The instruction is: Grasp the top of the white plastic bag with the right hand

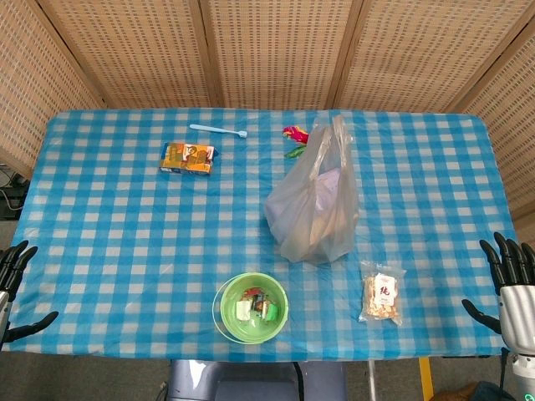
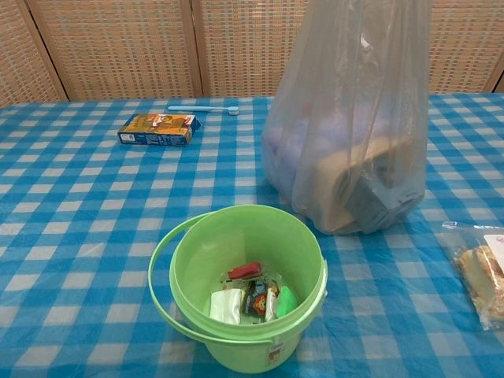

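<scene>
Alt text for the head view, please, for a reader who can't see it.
A translucent white plastic bag stands upright mid-table on a blue checked cloth, untouched; both hands, left and right, wait open at the near corners. Around it: green bucket, snack packet, orange box, toothbrush.

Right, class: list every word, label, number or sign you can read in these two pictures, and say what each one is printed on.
Clear snack packet: a white label with one red character, too blurred to read.
Orange and blue printed carton: pictures and print, too small to read.
Light green plastic bucket: small sticker near its base, unreadable.
Translucent white plastic bag: no print visible.
</scene>
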